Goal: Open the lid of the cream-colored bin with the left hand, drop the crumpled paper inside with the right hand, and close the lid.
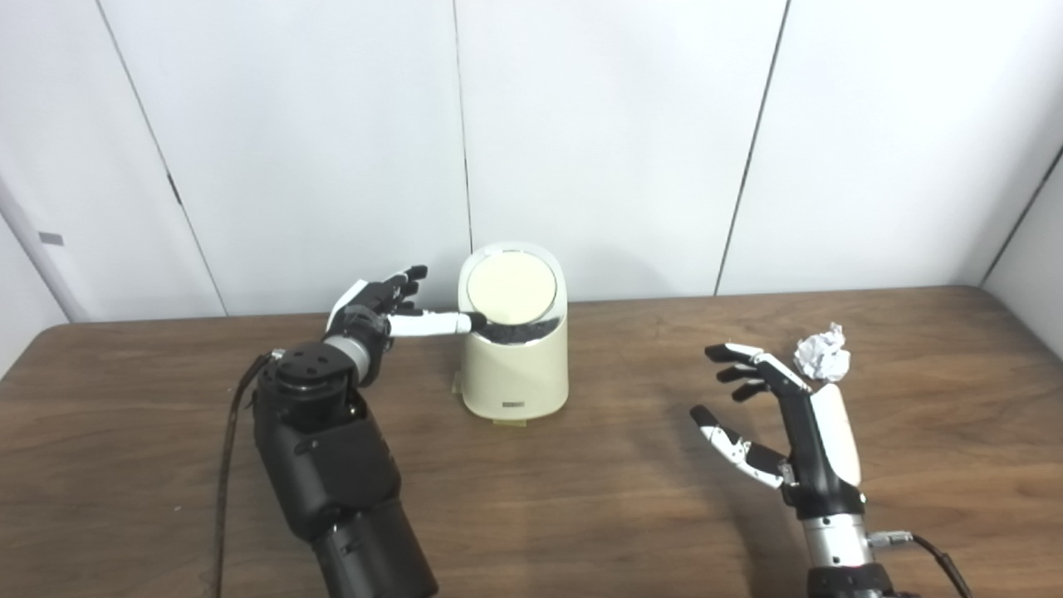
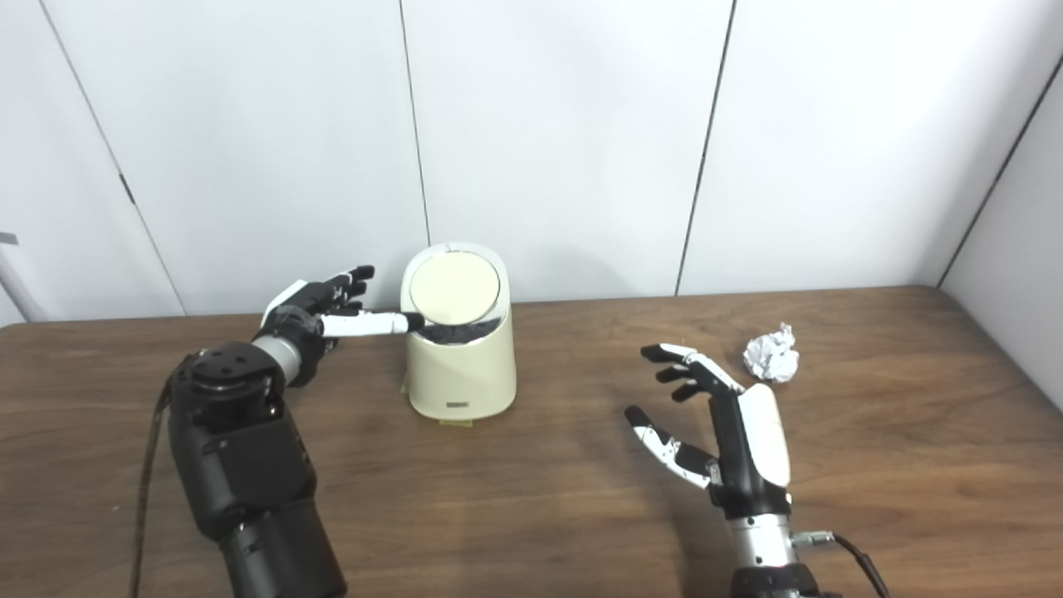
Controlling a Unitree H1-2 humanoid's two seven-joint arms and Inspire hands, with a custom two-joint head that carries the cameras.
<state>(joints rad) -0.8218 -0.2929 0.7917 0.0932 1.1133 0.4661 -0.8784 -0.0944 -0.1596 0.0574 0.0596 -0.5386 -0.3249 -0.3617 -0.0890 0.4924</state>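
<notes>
A cream-colored bin stands at the back middle of the wooden table. Its round lid is tilted up, and a dark gap shows below its front edge. My left hand is open just left of the bin, with one finger stretched to the lid's lower left rim. A white crumpled paper ball lies on the table at the right. My right hand is open and empty, fingers spread, just left of and in front of the paper, apart from it.
The wooden table ends at a white panel wall close behind the bin. A side wall closes the far right corner. A black cable hangs beside my left forearm.
</notes>
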